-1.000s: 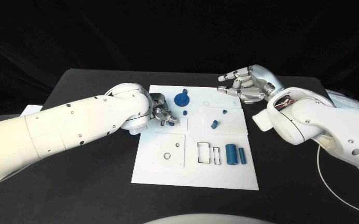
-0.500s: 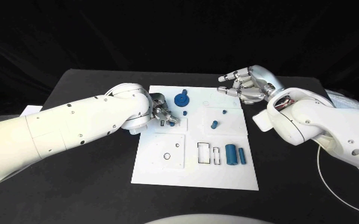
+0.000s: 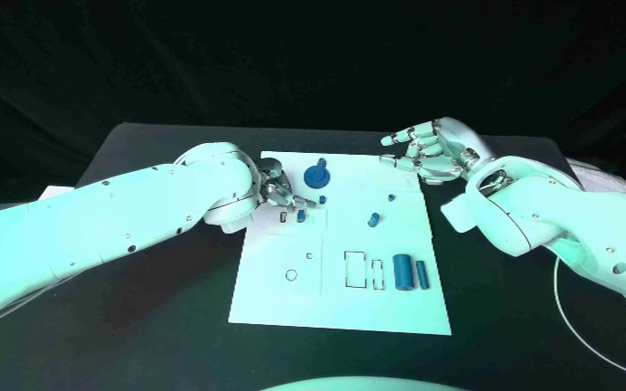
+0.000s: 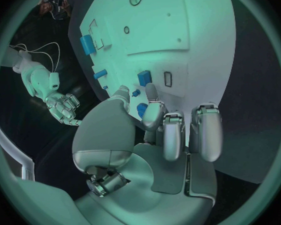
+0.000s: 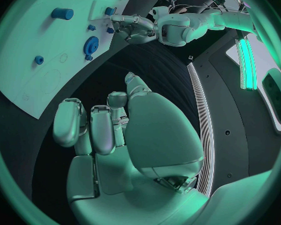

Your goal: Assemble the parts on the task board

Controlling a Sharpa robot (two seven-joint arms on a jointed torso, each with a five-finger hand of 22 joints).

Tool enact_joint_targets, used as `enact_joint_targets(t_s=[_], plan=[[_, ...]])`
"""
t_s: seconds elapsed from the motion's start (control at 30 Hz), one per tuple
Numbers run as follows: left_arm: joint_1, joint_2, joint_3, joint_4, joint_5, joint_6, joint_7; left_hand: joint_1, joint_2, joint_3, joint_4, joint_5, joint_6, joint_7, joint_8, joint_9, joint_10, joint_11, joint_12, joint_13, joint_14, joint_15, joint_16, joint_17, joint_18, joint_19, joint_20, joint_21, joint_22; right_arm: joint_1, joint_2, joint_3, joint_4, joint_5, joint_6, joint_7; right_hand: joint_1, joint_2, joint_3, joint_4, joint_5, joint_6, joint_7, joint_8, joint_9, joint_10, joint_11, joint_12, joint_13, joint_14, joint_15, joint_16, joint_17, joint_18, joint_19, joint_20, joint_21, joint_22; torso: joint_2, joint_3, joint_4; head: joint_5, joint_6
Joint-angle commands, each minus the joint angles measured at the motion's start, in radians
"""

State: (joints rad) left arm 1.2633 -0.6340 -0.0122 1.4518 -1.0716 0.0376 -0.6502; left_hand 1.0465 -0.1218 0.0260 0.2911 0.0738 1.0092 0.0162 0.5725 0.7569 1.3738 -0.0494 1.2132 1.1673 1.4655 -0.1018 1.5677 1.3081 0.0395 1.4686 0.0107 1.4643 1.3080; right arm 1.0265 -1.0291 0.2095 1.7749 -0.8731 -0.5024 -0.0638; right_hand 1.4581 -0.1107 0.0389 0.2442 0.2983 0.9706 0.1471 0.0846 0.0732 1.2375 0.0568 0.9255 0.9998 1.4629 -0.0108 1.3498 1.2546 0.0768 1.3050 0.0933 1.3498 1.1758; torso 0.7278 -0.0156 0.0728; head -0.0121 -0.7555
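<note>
A small blue part (image 3: 301, 215) is met at the left hand (image 3: 280, 194) fingertips, over the board (image 3: 342, 300); whether it is pinched cannot be told. The right hand (image 3: 431, 150), curled on nothing, is kept well apart.

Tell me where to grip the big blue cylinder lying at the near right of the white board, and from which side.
Probably best to take the big blue cylinder across its middle, on the curved long sides, coming straight down from above. It lies flat on the white task board, so its flanks are exposed. A thinner blue rod lies close on one flank, leaving little room there for the fingers.
</note>
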Motion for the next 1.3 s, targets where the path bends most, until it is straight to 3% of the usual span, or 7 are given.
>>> enact_joint_targets(t_s=[0.03,0.13,0.27,0.4,0.57,0.9,1.3], plan=[[0.006,-0.005,0.01,0.012,0.076,-0.056,0.012,0.006,0.012,-0.024,0.0,-0.004,-0.016,0.005,-0.006,0.002,-0.019,0.004,-0.024,-0.026,0.105,0.001,0.003,0.263,0.003,0.011,0.0,-0.01,0.096,-0.002,0.002,0.0,-0.002,-0.002,0.009,0.01,-0.002,-0.002,0.001,0.001,0.0,0.002,-0.001,0.001,-0.001,-0.009,-0.001,-0.006,-0.001,0.039,-0.007,-0.003,-0.001,0.014,-0.005,-0.001,-0.006,-0.002,0.001,0.0006,-0.0008,0.001,0.004],[0.018,-0.014,0.024,0.019,0.101,-0.047,0.011,0.026,0.02,-0.047,0.0,0.0,-0.034,0.012,-0.013,0.001,-0.039,0.011,-0.046,-0.05,0.105,0.006,0.003,0.263,0.006,0.004,0.005,-0.021,0.083,-0.005,0.004,0.0,-0.004,-0.002,0.01,0.01,-0.002,-0.002,0.001,0.001,0.0,0.002,-0.001,0.001,-0.001,-0.009,-0.001,-0.006,-0.001,0.039,-0.007,-0.003,-0.001,0.014,-0.005,-0.001,-0.006,-0.002,0.001,0.0011,-0.0012,0.001,0.006],[0.057,-0.013,0.035,-0.017,0.13,0.039,0.008,0.172,0.049,-0.011,-0.028,0.124,-0.131,0.06,-0.098,-0.056,-0.176,0.049,-0.207,-0.215,0.105,0.037,0.003,0.263,0.023,-0.041,0.028,-0.081,0.009,-0.009,0.006,0.0,-0.007,-0.001,0.01,0.01,-0.002,-0.002,0.001,0.001,0.0,0.002,-0.001,0.0,-0.001,-0.009,-0.001,-0.006,-0.001,0.039,-0.007,-0.003,-0.001,0.014,-0.005,-0.001,-0.006,-0.002,0.001,0.0013,0.0006,-0.002,0.009],[0.087,0.012,0.038,-0.1,0.126,0.114,0.009,0.219,0.038,0.057,-0.005,0.13,-0.151,0.09,-0.152,-0.122,-0.23,0.076,-0.25,-0.27,0.105,0.063,0.003,0.263,0.029,-0.055,0.056,-0.103,-0.014,-0.01,0.007,0.0,-0.009,0.0,0.01,0.01,-0.002,-0.002,0.001,0.001,0.0,0.002,-0.001,0.0,-0.001,-0.009,-0.001,-0.006,-0.001,0.039,-0.007,-0.003,-0.001,0.014,-0.005,-0.001,-0.006,-0.002,0.0,0.0022,0.0016,-0.002,0.012],[0.108,0.063,0.036,-0.227,0.091,0.157,0.022,0.183,0.02,0.033,-0.001,0.121,-0.127,0.085,-0.152,-0.147,-0.209,0.075,-0.22,-0.256,0.105,0.064,0.003,0.263,0.029,-0.049,0.06,-0.099,-0.006,-0.011,0.009,0.0,-0.016,0.0,0.011,0.01,-0.003,-0.001,0.001,0.001,0.0,0.002,-0.001,0.0,-0.001,-0.008,-0.001,-0.004,0.0,0.039,-0.007,-0.003,0.0,0.014,-0.005,-0.001,-0.006,-0.001,0.002,-0.0005,-0.003,0.0,0.017],[0.115,0.158,0.013,-0.406,0.022,0.224,0.043,0.144,0.042,-0.039,-0.001,0.085,-0.077,0.061,-0.106,-0.158,-0.136,0.055,-0.121,-0.177,0.105,0.046,0.003,0.263,0.015,-0.01,0.045,-0.055,0.053,-0.011,0.018,0.0,-0.023,0.001,0.012,0.013,-0.002,0.002,0.003,0.002,0.001,0.002,-0.001,0.0,-0.001,-0.008,-0.001,-0.003,0.0,0.039,-0.007,-0.003,0.0,0.014,-0.005,-0.001,-0.007,-0.001,0.004,-0.0001,-0.0031,0.001,0.017],[0.108,0.191,0.003,-0.455,-0.012,0.278,0.025,0.136,0.075,-0.075,-0.001,0.044,-0.051,0.045,-0.071,-0.144,-0.099,0.041,-0.07,-0.129,0.105,0.035,0.003,0.263,0.009,0.004,0.034,-0.038,0.076,-0.011,0.02,0.0,-0.024,-0.003,0.011,0.017,-0.002,0.003,0.003,0.002,0.002,0.002,-0.001,0.0,-0.001,-0.007,-0.001,-0.003,0.0,0.039,-0.007,-0.004,0.0,0.014,-0.005,-0.001,-0.007,-0.002,0.001,0.0005,-0.0003,0.005,0.013]])
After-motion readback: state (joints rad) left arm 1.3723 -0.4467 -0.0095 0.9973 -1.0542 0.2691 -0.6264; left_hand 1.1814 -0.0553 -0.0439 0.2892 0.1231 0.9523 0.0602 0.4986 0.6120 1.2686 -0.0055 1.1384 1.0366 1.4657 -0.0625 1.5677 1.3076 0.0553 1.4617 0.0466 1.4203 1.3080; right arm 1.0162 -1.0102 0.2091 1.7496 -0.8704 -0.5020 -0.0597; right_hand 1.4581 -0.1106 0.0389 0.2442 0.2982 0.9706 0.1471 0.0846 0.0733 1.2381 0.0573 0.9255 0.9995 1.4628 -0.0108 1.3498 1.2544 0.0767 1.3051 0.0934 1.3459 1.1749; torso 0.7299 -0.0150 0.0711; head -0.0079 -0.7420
